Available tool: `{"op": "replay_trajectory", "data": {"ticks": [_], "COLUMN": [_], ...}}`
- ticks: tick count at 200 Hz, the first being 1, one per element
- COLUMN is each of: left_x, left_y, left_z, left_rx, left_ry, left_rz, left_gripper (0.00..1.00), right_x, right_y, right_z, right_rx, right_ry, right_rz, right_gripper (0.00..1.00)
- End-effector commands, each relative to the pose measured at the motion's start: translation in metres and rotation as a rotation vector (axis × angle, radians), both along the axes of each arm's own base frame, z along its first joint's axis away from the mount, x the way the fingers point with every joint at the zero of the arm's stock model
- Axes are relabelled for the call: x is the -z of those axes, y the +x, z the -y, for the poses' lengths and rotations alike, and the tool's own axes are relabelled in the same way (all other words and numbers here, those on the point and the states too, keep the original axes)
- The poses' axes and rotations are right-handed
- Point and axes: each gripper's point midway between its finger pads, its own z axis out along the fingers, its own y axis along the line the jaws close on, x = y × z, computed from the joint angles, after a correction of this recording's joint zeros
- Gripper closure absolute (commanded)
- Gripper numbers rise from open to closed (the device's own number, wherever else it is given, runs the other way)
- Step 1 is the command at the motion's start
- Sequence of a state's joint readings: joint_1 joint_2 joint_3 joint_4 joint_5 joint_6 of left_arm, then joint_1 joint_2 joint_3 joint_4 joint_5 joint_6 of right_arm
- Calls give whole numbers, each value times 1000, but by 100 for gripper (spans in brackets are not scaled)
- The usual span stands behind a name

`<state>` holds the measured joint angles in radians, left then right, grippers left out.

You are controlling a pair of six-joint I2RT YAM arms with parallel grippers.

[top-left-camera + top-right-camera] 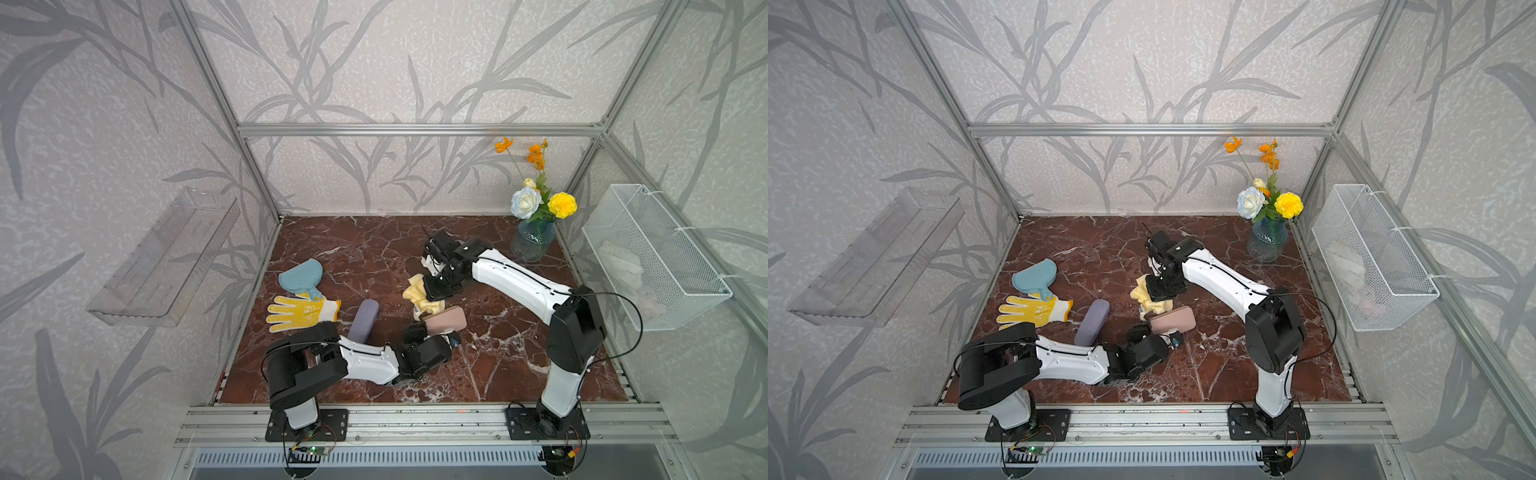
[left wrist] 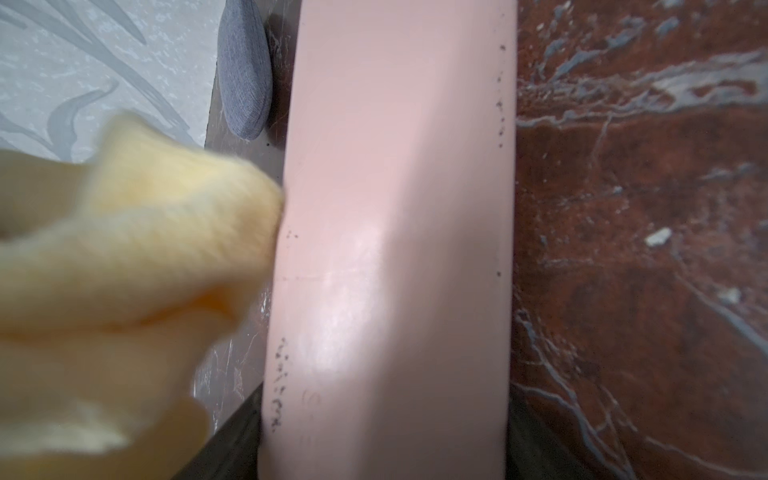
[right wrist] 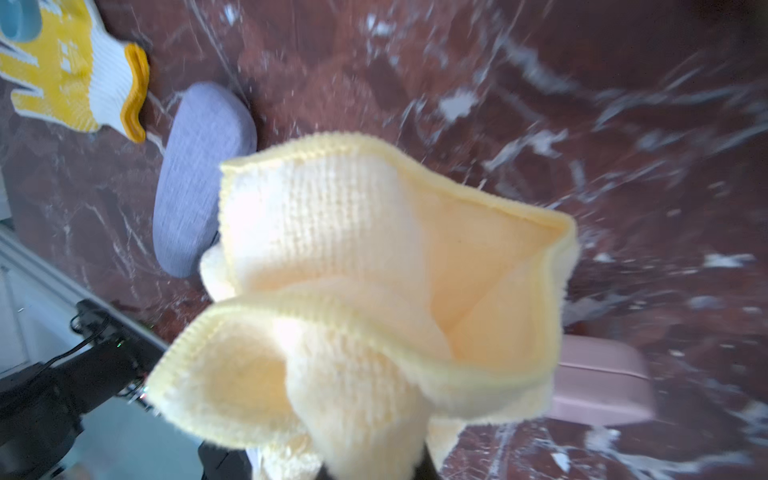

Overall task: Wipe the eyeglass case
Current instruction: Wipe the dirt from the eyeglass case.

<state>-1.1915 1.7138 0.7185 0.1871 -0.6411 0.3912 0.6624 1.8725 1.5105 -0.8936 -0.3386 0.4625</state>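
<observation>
While the left tool (image 1: 434, 331) grips the pink eyeglass case (image 1: 448, 318), the right tool (image 1: 437, 293) pinches a yellow cloth (image 1: 417, 296).
Cloth hangs under the right tool, touching the case's side nearest it.

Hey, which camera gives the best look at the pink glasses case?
The left wrist view: the pink case runs top to bottom through the middle of the frame, dark specks along its edges visible. In both top views it looks small; the right wrist view shows one corner behind the yellow cloth.

The left arm (image 1: 365, 361) is lying low, reaching forward, left pincer (image 1: 434, 330) clamping partway closed; the right arm (image 1: 519, 278) is arching inward, right pincer (image 1: 430, 296) pinching fully shut.
</observation>
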Motion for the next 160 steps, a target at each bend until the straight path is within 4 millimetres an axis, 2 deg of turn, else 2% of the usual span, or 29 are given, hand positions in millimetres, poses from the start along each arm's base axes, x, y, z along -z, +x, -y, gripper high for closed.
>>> {"op": "replay_trajectory", "data": {"ticks": [1,14,32,47,59,70,86,109,132,160], "left_x": [0,1,0,4,7,12,16,20,24,23], "left_y": [2,2,3,1,-1,-4,-7,-10,-9,-8], "left_z": [-3,-4,-4,-3,-1,1,4,7,7,3], "left_rx": [-25,-25,-25,-15,-7,6,21,33,20,-56], "left_ry": [10,9,4,6,5,5,-5,-8,-14,-81], "left_rz": [27,30,34,18,3,-19,-48,-75,-108,-214], "left_gripper": [93,93,93,94,94,94,95,95,95,96], "right_x": [35,56,78,77,65,52,40,48,65,70], "right_y": [-9,-5,-1,8,18,28,41,42,17,-19], "right_z": [18,58,132,182,200,196,178,148,122,119], "right_rx": [102,174,230,231,222,221,195,49,-44,-3], "right_ry": [67,8,-208,-403,-488,-469,-408,-422,-394,-321], "right_rz": [-184,-220,-203,-128,-61,-5,65,65,-22,-77], "right_gripper": [100,100,100,100,100,100,100,100,100,100]}}
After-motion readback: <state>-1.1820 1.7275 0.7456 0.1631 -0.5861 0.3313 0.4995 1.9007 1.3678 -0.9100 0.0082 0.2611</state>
